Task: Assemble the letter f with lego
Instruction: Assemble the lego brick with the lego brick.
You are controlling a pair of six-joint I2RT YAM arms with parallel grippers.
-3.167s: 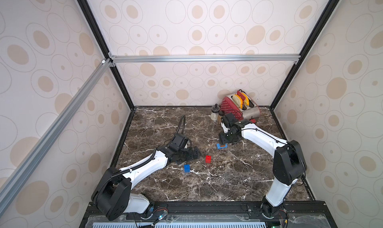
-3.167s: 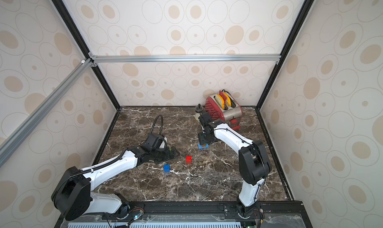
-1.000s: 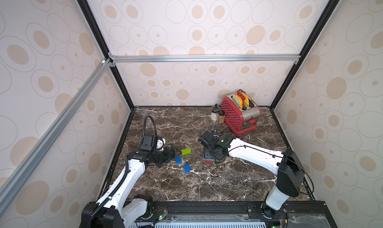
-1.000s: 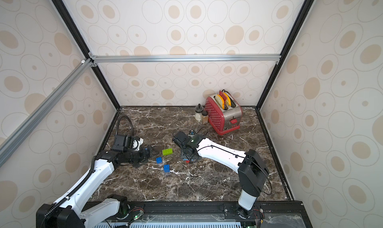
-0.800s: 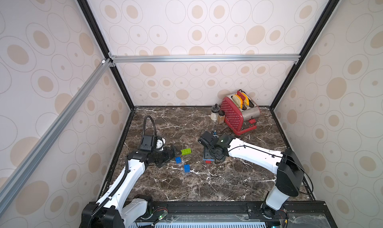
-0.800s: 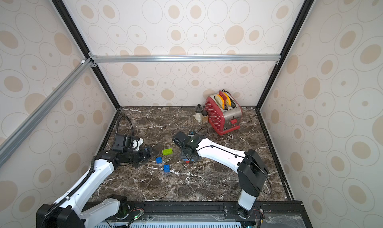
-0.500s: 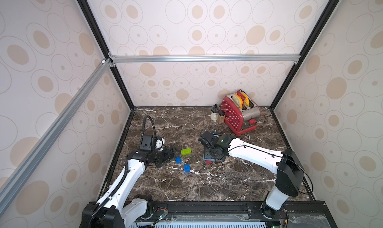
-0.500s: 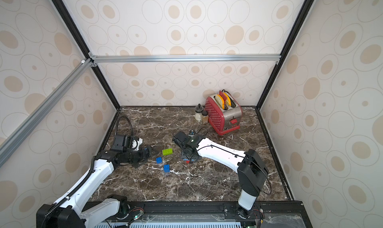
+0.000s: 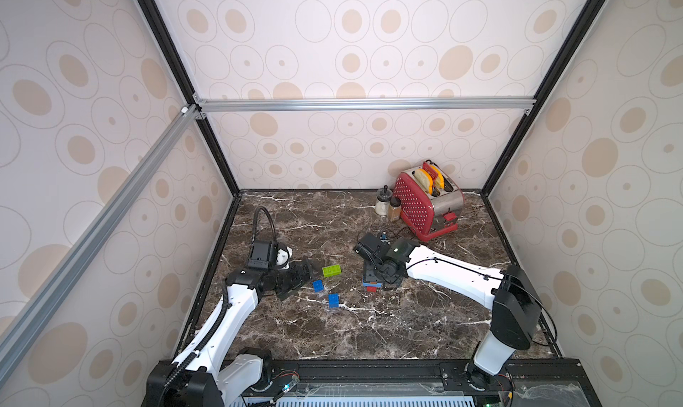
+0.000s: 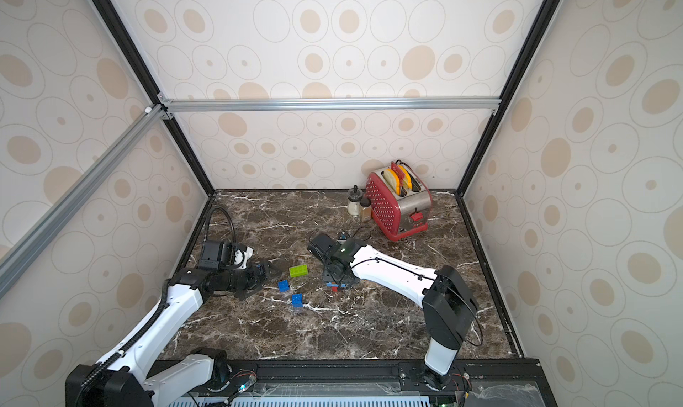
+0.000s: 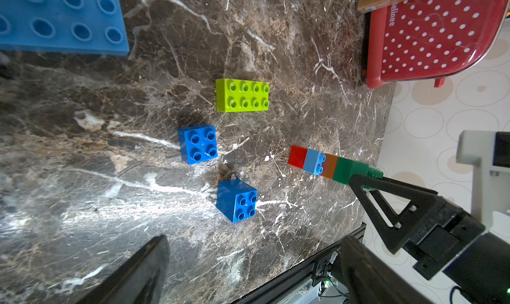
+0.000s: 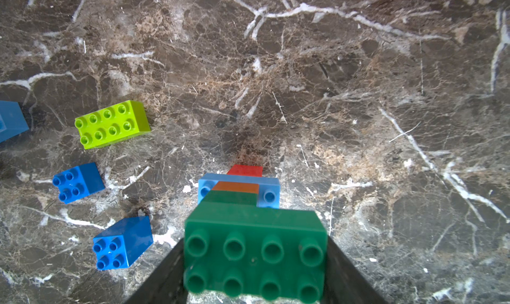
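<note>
Lego brick nearest the robot, a blue square brick (image 9: 333, 301), sits on the marble table (image 9: 369, 335) just below the middle of the frame in both top views. A second blue square brick (image 9: 318, 285) lies just up-left of it, apart. The left arm (image 9: 229, 320) climbs from its base at the lower left, elbows at mid-left, and lays its wrist low and level, so the left gripper (image 9: 306, 277) points rightward at these bricks with its jaws spread wide. The left wrist view shows a blue oblong brick (image 11: 60, 18) close beside that gripper; whether they touch I cannot tell. The right arm (image 9: 451, 275) stands up from the lower right, then slants long toward centre, wrist bent down. The right gripper (image 12: 255, 250) pinches the dark green oblong brick (image 12: 254, 225) topping an upright stack (image 11: 320, 163): red lowest, then light blue, orange, dark green. Whether the red rests on the marble I cannot tell. A lime green oblong brick (image 9: 332, 271) lies flat between the two grippers. Farthest, at upper right of the tabletop, a red toaster (image 9: 417, 205) stands with two small jars (image 9: 381, 203) just left of it.
</note>
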